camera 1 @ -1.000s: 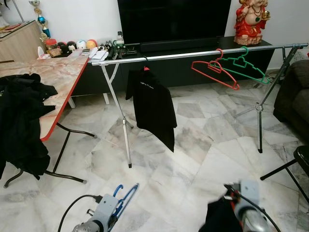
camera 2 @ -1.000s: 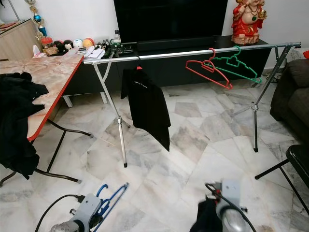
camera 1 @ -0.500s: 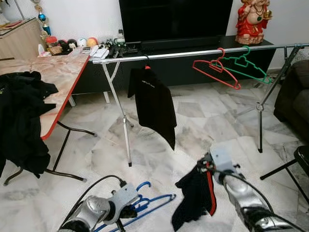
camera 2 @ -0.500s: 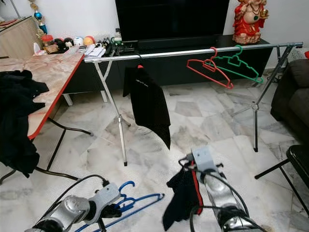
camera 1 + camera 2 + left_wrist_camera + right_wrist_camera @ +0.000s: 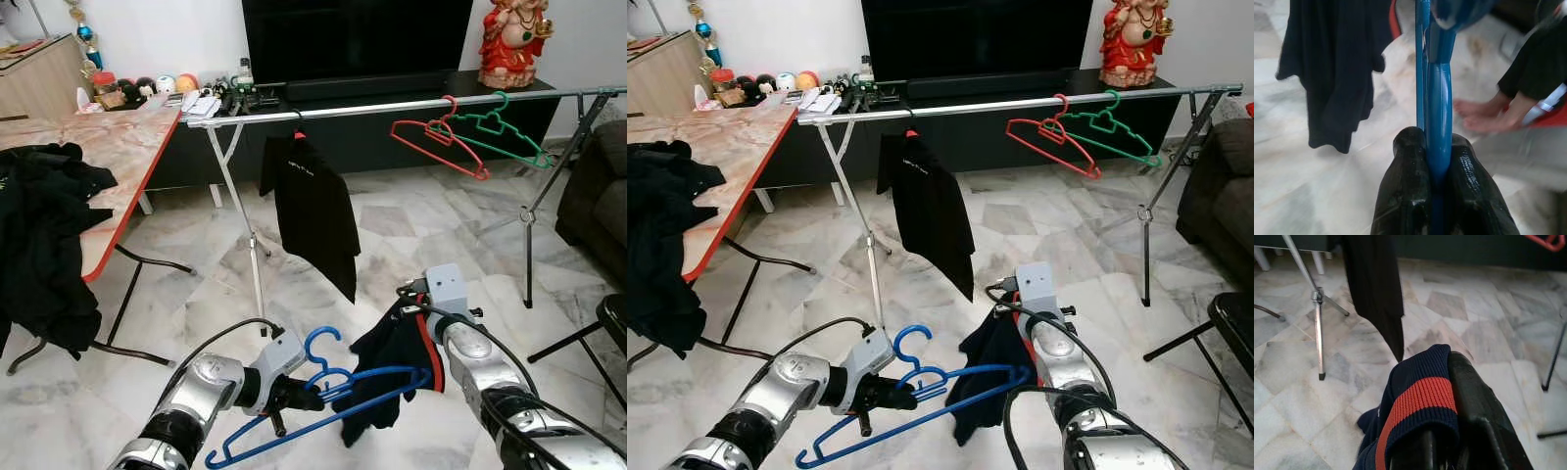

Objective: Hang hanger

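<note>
Stage shown: garment and hanger both in hand, not yet joined. All positions are given relative to the clothes rail [image 5: 392, 105].

My left gripper [image 5: 294, 395] is low and well in front of the rail. In the left wrist view its two fingers [image 5: 1405, 196] are pressed together on the neck of the blue hanger [image 5: 323, 411]. The hook points up toward the rail; the bar slants down and away.

My right gripper [image 5: 1449, 450] is also well short of the rail, just beside the blue hanger's far end. Its fingers are clamped on the ribbed, red-striped edge of a dark garment [image 5: 392, 362], which hangs limp below it.

Already on the rail: a black shirt [image 5: 313, 211] near its left leg, and a red hanger [image 5: 438, 147] and a green hanger [image 5: 495, 132] empty toward its right end.

Progress, as I judge it: early. The garment is not on the blue hanger, and that hanger is far below the rail. Dressing, lifting and hooking all remain.
</note>
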You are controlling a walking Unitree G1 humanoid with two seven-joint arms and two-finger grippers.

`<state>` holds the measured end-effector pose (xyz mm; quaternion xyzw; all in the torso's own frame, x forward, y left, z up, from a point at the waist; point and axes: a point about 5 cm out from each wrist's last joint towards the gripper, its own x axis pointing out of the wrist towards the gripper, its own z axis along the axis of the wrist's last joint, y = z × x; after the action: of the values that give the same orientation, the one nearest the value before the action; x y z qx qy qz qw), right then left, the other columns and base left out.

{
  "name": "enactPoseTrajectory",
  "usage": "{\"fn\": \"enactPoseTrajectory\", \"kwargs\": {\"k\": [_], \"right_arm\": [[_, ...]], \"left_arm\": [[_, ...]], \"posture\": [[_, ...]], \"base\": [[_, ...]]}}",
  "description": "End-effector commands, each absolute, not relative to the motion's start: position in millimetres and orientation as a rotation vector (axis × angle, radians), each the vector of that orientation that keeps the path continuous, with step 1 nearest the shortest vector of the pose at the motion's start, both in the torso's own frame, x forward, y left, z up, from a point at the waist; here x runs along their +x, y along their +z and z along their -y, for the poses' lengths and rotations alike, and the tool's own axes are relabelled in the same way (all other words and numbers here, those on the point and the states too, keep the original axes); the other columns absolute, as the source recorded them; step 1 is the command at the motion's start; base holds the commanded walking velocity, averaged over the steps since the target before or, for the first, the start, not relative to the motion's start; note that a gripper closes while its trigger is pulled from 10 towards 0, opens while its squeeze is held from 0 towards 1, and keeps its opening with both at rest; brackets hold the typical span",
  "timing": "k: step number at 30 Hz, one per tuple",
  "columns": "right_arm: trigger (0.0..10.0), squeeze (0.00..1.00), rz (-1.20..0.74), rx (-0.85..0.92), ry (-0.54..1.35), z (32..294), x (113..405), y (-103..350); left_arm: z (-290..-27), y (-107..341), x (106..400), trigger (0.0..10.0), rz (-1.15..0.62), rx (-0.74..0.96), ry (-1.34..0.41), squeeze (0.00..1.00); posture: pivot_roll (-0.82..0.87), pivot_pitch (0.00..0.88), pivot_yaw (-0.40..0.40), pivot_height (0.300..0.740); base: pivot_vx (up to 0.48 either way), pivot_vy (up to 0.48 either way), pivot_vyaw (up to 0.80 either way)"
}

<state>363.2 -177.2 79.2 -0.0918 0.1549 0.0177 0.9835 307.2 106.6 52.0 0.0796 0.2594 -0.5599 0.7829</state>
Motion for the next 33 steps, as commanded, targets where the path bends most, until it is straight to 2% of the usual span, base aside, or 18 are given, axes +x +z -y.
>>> {"fn": "enactPoseTrajectory", "kwargs": {"k": [1,5,9,23,30,33], "right_arm": [[10.0,0.0,-0.292,-0.168,0.027,174,369,88],[10.0,0.0,-0.298,-0.161,0.022,172,370,89],[10.0,0.0,-0.307,-0.151,0.009,173,370,88],[10.0,0.0,-0.322,-0.13,-0.005,177,368,85],[10.0,0.0,-0.339,-0.086,0.034,173,369,85],[10.0,0.0,-0.354,-0.067,0.111,166,369,85]], "left_arm": [[-103,60,309,10.0,-0.525,0.124,-1.226,0.0],[-97,65,310,10.0,-0.495,0.098,-1.236,0.0],[-94,74,318,10.0,-0.437,0.057,-1.166,0.0],[-104,66,328,10.0,-0.419,0.108,-0.907,0.0],[-100,67,329,10.0,-0.401,0.084,-0.884,0.0],[-96,69,330,10.0,-0.382,0.052,-0.891,0.0]], "posture": [[-0.04,0.0,0.016,0.74],[-0.03,0.0,0.012,0.74],[-0.03,0.0,0.012,0.74],[-0.04,0.0,0.004,0.74],[-0.04,0.0,0.001,0.74],[-0.05,0.0,0.0,0.74]], "base": [[0.0,0.0,0.0],[0.0,0.0,0.0],[0.0,0.0,0.0],[0.0,0.0,0.0],[0.0,0.0,0.0],[0.0,0.0,0.0]]}}
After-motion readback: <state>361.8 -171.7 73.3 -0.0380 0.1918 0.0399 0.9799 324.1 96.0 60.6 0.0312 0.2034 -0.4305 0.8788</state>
